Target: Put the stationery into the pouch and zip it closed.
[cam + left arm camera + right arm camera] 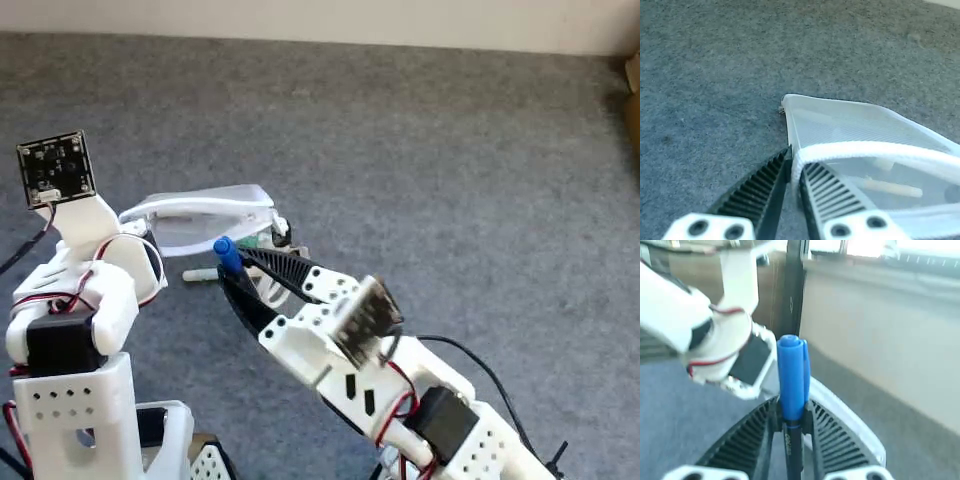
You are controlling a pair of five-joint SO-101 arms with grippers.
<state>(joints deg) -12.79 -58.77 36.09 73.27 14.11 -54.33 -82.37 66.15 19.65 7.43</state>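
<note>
Grey felt-like fabric tabletop (450,150) under everything. Pale off-white strip (320,18) along its 12 o'clock edge. Tan-brown object corner (633,90) at 2 o'clock edge. Right wrist view: black upright post (794,290), beige wall (880,340) beside it.

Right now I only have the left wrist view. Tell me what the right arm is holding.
Observer: The right gripper is shut on a blue pen, with the cap end sticking out past the fingertips.
Operator: Place that pen against the pouch.
Observer: In the high view, the cap sits at the edge of the pouch on the arms' side. I cannot tell whether it is inside yet.
</note>
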